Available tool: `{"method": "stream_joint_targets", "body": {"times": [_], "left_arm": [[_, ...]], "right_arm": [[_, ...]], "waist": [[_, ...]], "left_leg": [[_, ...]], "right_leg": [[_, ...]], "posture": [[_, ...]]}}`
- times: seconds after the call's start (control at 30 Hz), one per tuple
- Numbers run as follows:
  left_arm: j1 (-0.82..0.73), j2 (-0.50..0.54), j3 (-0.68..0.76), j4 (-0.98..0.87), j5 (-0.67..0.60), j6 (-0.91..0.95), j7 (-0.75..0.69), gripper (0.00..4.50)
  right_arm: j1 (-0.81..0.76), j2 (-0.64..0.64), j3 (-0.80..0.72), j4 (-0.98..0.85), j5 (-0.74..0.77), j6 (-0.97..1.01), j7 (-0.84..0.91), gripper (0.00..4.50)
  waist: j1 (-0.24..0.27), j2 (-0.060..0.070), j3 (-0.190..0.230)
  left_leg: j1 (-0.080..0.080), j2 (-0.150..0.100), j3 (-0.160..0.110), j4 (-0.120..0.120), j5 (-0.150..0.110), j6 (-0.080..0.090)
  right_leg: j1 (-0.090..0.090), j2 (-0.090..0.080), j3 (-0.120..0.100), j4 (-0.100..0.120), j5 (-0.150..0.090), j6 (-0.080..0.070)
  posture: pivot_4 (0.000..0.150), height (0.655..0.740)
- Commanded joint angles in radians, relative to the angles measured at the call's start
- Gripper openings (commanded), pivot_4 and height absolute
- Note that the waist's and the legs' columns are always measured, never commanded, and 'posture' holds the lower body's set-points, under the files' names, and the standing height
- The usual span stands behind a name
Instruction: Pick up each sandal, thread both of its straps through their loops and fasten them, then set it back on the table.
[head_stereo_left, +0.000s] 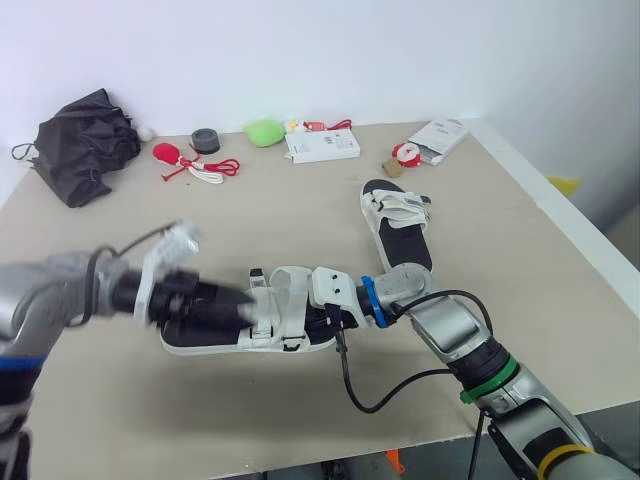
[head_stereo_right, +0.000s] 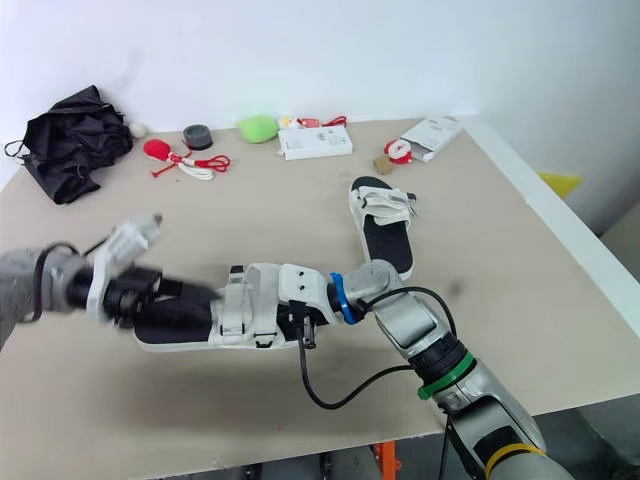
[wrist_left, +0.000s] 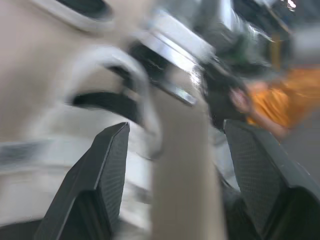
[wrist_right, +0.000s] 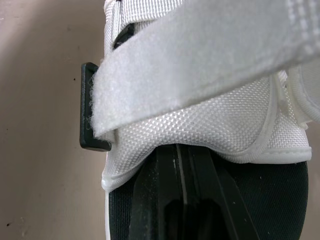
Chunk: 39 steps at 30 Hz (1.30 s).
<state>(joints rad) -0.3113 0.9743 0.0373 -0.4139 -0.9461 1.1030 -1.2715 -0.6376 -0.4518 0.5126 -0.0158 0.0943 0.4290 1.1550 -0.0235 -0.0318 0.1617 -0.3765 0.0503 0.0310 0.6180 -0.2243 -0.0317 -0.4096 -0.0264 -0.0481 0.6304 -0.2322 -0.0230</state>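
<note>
From the head, the near sandal (head_stereo_left: 285, 322) lay on its sole at the front of the table (head_stereo_left: 300, 215), its length running left to right, and the far sandal (head_stereo_left: 399, 228) lay well behind it to the right. The left gripper (head_stereo_left: 226, 305), blurred, was over the near sandal's left end, at the bare black footbed. The right gripper (head_stereo_left: 324, 319) met the sandal's right end, just beside the white straps. A black umbrella (head_stereo_left: 84, 146) sat at the far left corner. In the left wrist view, the fingers (wrist_left: 107, 172) stood wide apart, with blurred white strapping between and beyond them. In the right wrist view, the fingers (wrist_right: 161, 200) were pressed together over the black footbed (wrist_right: 272, 200), their tips hidden under the white mesh upper (wrist_right: 210, 125); whether they pinched the fabric could not be told. A loose strap (wrist_right: 215, 50) crossed above the upper, and its end lay against a black loop (wrist_right: 90, 107).
</note>
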Motion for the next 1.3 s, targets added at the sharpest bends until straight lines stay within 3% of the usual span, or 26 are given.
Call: {"method": "stream_joint_targets", "body": {"times": [0.03,0.2,0.37,0.57,0.83,1.3], "left_arm": [[0.118,0.001,-0.029,-0.118,0.037,-0.080,0.015,3.09],[0.234,-0.073,-0.062,-0.132,0.148,-0.212,0.119,3.09],[0.241,-0.206,-0.088,-0.078,0.259,-0.330,0.252,3.09],[0.280,-0.258,-0.059,-0.117,0.204,-0.312,0.293,3.09],[0.266,-0.252,-0.001,-0.096,0.137,-0.263,0.353,3.09],[0.248,-0.343,-0.075,-0.132,0.228,-0.290,0.500,3.09]], "right_arm": [[0.037,-0.030,0.050,0.089,-0.077,0.045,-0.026,0.00],[0.038,-0.035,0.050,0.088,-0.075,0.044,-0.022,0.00],[0.037,-0.037,0.051,0.088,-0.077,0.043,-0.018,0.00],[0.037,-0.037,0.051,0.088,-0.076,0.044,-0.016,0.00],[0.038,-0.041,0.050,0.087,-0.076,0.044,-0.014,0.00],[0.044,-0.041,0.052,0.083,-0.077,0.038,-0.020,0.00]], "waist": [[0.003,-0.003,0.000],[0.007,-0.001,0.002],[0.007,0.000,0.001],[0.007,0.000,0.001],[0.007,0.000,0.001],[0.014,0.000,0.000]], "left_leg": [[0.000,0.000,0.000,0.000,0.000,0.000],[0.001,0.002,-0.003,0.001,0.000,0.001],[0.001,0.001,-0.002,0.001,0.000,0.001],[0.000,0.001,-0.002,0.001,0.000,0.001],[0.001,0.001,-0.003,0.001,0.000,0.001],[0.001,0.000,-0.003,0.002,0.001,0.002]], "right_leg": [[0.000,0.000,0.000,0.001,0.000,0.002],[-0.001,0.002,-0.002,0.001,-0.003,-0.003],[0.000,0.001,-0.001,0.001,-0.003,-0.003],[0.000,0.002,-0.001,0.001,-0.002,-0.003],[0.000,0.002,-0.002,0.001,-0.003,-0.003],[0.002,0.001,-0.002,0.001,-0.002,-0.001]], "posture": [[0.150,0.7400],[0.150,0.7400],[0.150,0.7400],[0.150,0.7400],[0.150,0.7400],[0.150,0.7400]]}}
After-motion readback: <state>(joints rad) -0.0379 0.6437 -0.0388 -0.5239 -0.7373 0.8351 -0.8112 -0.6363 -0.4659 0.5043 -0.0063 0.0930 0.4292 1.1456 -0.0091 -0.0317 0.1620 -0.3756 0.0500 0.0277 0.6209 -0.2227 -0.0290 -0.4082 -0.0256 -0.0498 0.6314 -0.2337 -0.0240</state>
